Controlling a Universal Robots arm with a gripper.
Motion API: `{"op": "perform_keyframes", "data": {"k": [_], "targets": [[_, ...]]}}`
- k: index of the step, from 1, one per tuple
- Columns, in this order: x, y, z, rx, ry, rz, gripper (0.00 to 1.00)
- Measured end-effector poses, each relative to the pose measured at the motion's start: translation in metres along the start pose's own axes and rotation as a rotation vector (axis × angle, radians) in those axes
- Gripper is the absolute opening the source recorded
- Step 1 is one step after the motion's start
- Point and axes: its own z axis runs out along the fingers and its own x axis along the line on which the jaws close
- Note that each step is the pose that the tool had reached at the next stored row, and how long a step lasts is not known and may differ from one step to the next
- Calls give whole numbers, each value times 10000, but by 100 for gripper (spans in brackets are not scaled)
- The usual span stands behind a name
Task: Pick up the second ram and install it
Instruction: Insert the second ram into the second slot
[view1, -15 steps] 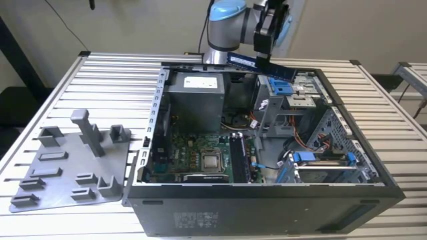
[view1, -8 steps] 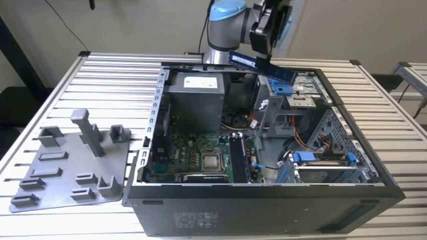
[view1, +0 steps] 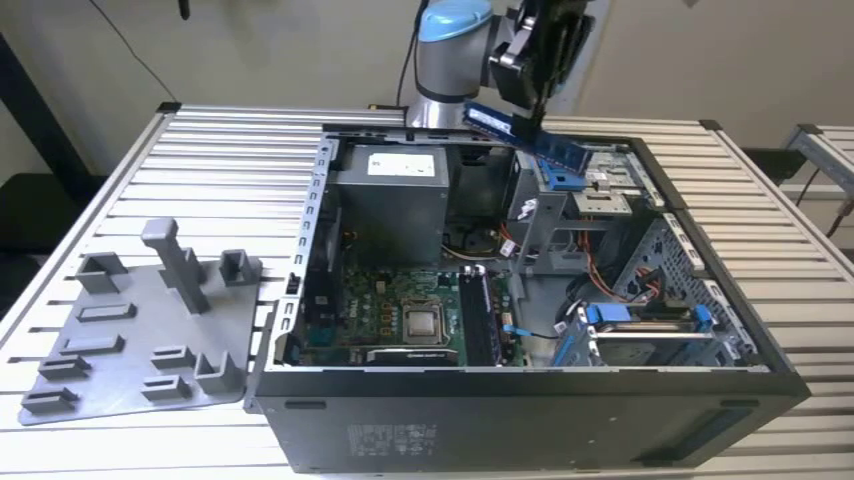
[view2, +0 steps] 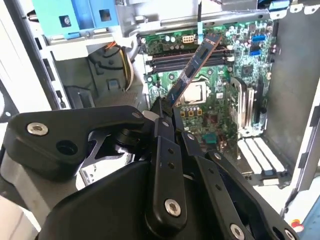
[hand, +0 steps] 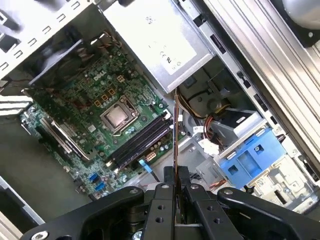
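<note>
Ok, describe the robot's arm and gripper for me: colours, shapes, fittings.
The arm is a silver-grey metal tube with a rounded light-blue joint cap. Its black gripper is built of flat, angular links pinned together and dotted with round silver screw heads. In the first wrist view the two narrow black fingers taper toward their tips.

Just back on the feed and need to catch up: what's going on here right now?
The arm's gripper is shut on the second ram and holds it in the air over the open computer case. The stick hangs above the motherboard and is not yet seated in the memory slots. The grey holder tray sits beside the case, on the exterior view's left.
</note>
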Motion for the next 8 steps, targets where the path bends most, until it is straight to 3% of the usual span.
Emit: {"op": "perform_keyframes", "data": {"k": [8], "targets": [[0, 0, 8, 57, 3, 1445, 14]]}}
